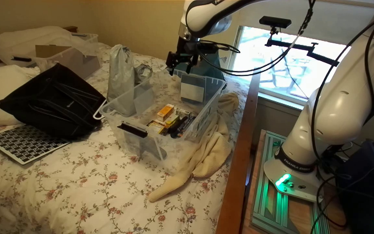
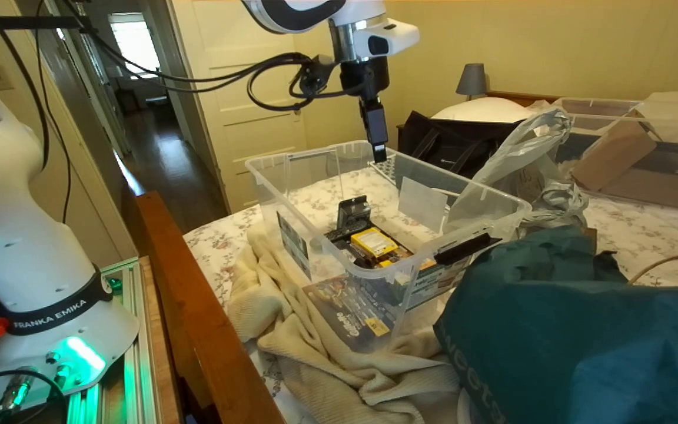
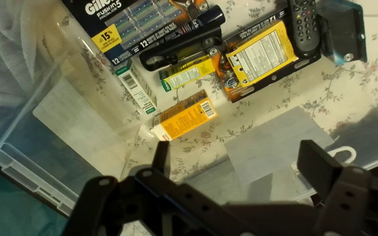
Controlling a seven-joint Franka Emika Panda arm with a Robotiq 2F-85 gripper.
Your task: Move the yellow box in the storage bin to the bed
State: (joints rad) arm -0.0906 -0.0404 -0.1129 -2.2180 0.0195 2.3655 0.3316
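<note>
- The yellow-orange carton (image 3: 189, 118), which I take for the yellow box wanted, lies inside the clear storage bin (image 1: 127, 139), not yet out on the flowered bed (image 1: 102, 195).
- The end effector (image 3: 235, 152) hangs above the bin, its fingers (image 3: 161, 159) spread well apart, nothing held.
- From there the carton is down and off to one side: in the wrist view, just beyond the fingertip at that view's left, not centred on the gap.
- Its long axis slants, lower left to upper right, nearer along the line joining the fingertips than across it; I'd expect a sideways shift and some wrist turn before descending.
- One Franka arm (image 1: 339, 110), so it is the nearer by default.
- My count inside, among other things: one such carton, one narrow yellow carton (image 3: 189, 73), one white-labelled yellow packet (image 3: 262, 52), one white-and-green drops carton (image 3: 138, 90), one remote control (image 3: 304, 29).
</note>
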